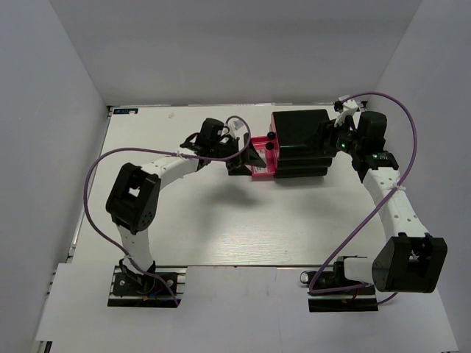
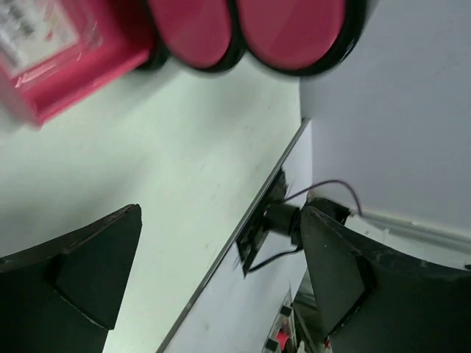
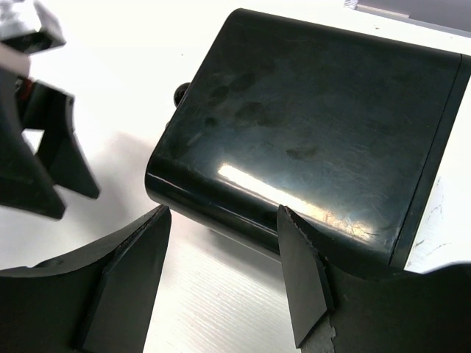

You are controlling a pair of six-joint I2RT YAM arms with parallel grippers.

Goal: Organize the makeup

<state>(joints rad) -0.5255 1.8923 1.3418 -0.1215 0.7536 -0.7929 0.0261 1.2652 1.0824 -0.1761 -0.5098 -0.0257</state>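
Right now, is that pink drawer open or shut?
Open: the drawer sticks out sideways from the black box.

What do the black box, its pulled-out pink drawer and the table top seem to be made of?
The black box is probably hard glossy plastic: it mirrors a bright streak of light and shows smudges. The pink drawer is likely shiny, slightly see-through plastic, though blur leaves that open. The table top looks like pale matte laminate or painted wood, with faint grain lines.
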